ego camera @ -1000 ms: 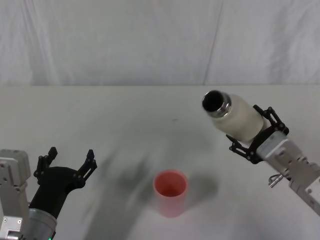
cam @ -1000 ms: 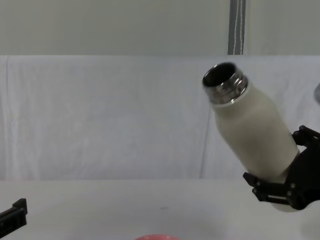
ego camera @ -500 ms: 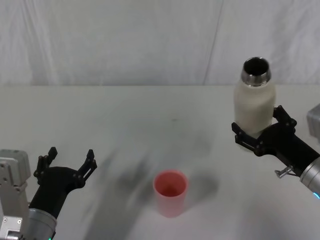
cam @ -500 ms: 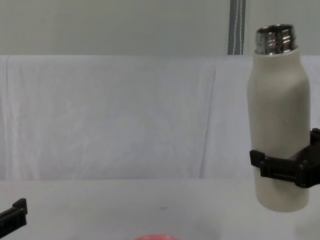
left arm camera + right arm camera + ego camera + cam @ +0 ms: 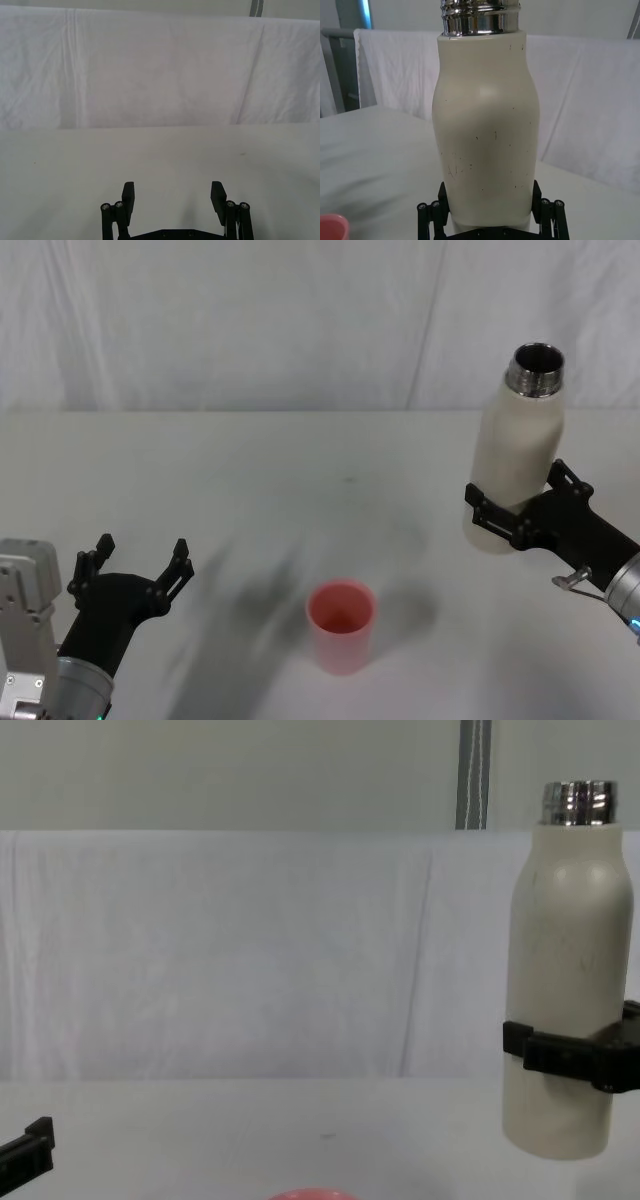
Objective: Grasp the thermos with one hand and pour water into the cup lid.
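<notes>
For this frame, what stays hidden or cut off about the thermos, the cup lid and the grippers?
- Thermos: any water inside; the head view's look into the neck is just dark.
- Thermos base: whether it touches the table; the right gripper clamps low around it, and the right wrist view cuts it off.
- Cup lid: water level, too faint in the head view; the chest view's bottom edge leaves a rim sliver.
- Left gripper: open, its arm cut by the head view's edge.
</notes>
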